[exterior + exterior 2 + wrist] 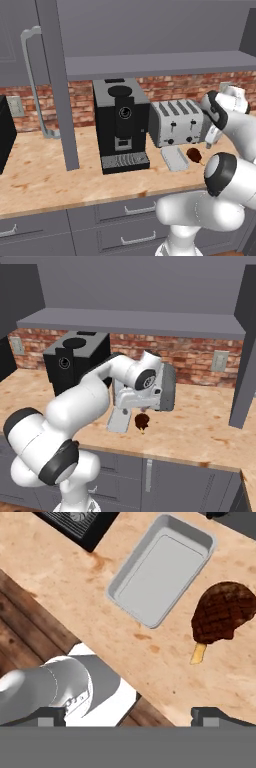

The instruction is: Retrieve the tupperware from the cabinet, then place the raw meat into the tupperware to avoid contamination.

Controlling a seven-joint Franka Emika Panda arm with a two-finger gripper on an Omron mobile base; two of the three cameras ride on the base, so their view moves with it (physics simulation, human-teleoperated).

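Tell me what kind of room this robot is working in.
Most likely a kitchen, a rendered one. A coffee machine and a silver toaster stand on a wooden counter against a brick wall, with grey drawers below and an open cabinet above.

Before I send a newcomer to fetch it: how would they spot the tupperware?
Find the black coffee machine on the wooden counter; the silver toaster stands beside it. On the counter in front of the toaster lies the tupperware, beside the raw meat: a shallow, pale, empty rectangular tray.
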